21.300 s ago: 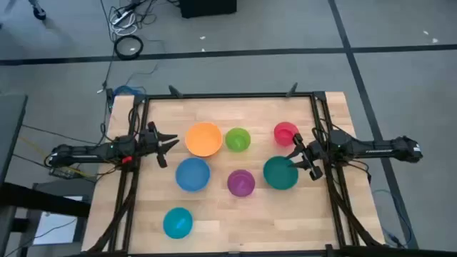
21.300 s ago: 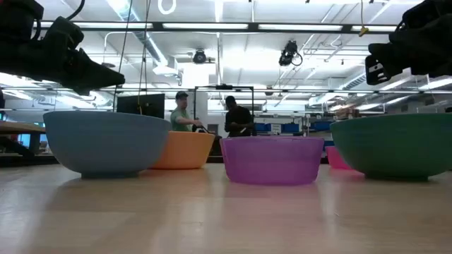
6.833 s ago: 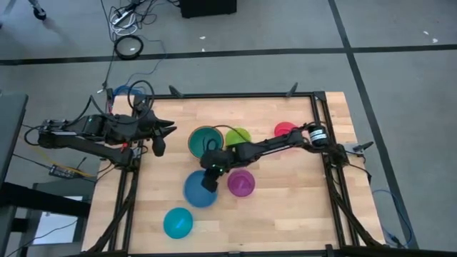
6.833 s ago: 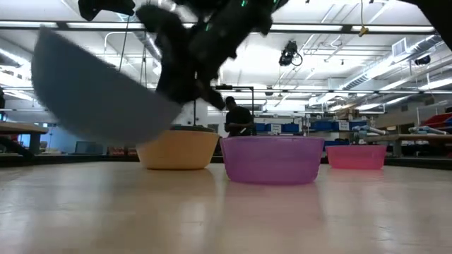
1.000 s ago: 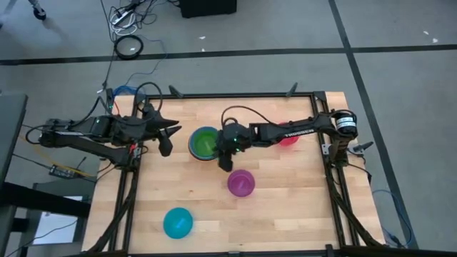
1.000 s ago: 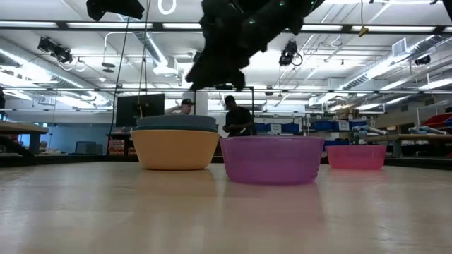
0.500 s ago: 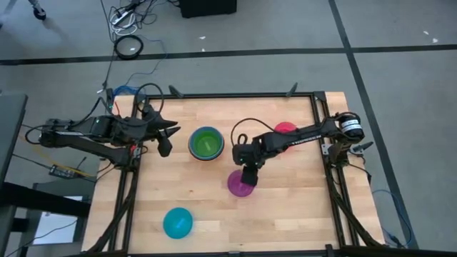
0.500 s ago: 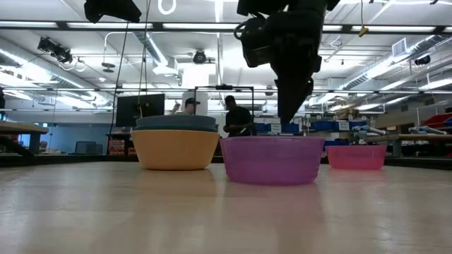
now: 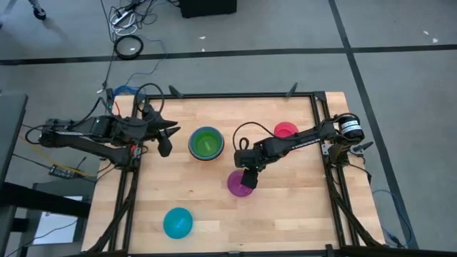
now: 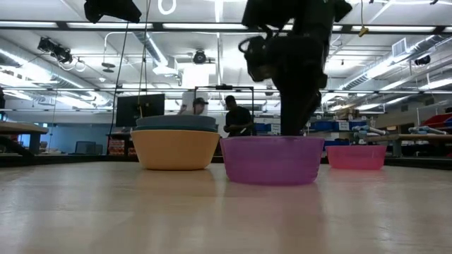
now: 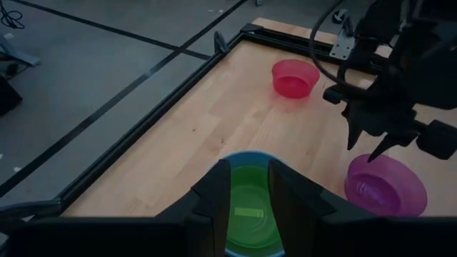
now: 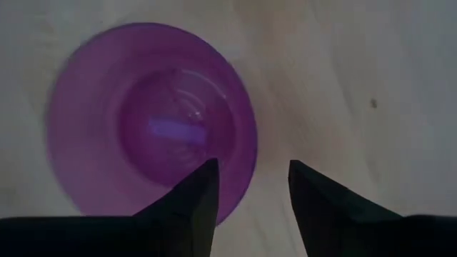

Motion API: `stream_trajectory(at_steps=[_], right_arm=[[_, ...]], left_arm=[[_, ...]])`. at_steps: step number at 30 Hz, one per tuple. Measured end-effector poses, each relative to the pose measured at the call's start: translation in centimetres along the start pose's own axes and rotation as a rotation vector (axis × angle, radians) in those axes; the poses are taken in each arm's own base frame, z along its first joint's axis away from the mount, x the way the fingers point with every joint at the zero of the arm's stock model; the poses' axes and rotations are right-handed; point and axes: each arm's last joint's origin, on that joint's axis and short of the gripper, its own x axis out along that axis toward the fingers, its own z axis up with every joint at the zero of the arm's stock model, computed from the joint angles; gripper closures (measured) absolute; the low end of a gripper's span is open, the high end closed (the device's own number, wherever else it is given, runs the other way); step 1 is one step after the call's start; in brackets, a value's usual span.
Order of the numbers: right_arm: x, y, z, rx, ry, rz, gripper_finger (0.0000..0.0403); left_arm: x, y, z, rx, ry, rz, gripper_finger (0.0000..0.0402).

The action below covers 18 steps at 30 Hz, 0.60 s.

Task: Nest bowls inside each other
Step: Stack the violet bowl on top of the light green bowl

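A purple bowl (image 9: 240, 183) (image 12: 150, 128) stands alone on the table's middle. My right gripper (image 9: 248, 178) (image 12: 250, 187) hangs open over its rim, pointing down, one finger above the bowl's inside and one outside it. A stack of bowls (image 9: 206, 143) stands to the left, orange outermost (image 10: 175, 148), lime green innermost (image 11: 248, 207). A pink-red bowl (image 9: 285, 130) stands at the far right and a cyan bowl (image 9: 178, 223) near the front edge. My left gripper (image 9: 171, 137) (image 11: 248, 193) waits open, left of the stack.
A dark metal frame (image 9: 318, 128) runs along the table's left, far and right edges. Bare wood lies between the purple bowl and the cyan bowl and along the front right. People stand in the room beyond the table (image 10: 236, 116).
My right gripper has moved from the table's right edge toward the middle, over the purple bowl. It has tipped from a slant to pointing almost straight down and has come lower, down to the bowl's rim. The orange, blue, dark green and lime green bowls are now in one stack; the other bowls have stayed where they were.
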Motion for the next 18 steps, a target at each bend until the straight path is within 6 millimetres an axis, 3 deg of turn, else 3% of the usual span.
stream_trajectory(at_steps=[11,14,18], right_arm=[[3.1,-0.7,-1.5,0.076,-0.064,0.046,0.0255],[3.2,-0.7,-1.6,0.066,-0.062,0.048,0.0292],[2.9,-0.6,-1.3,0.013,-0.05,0.094,0.0381]], left_arm=[[0.0,0.0,0.0,0.0,0.0,0.0,0.0298],[0.0,0.0,0.0,0.0,0.0,0.0,0.0298],[0.0,0.0,0.0,0.0,0.0,0.0,0.0298]])
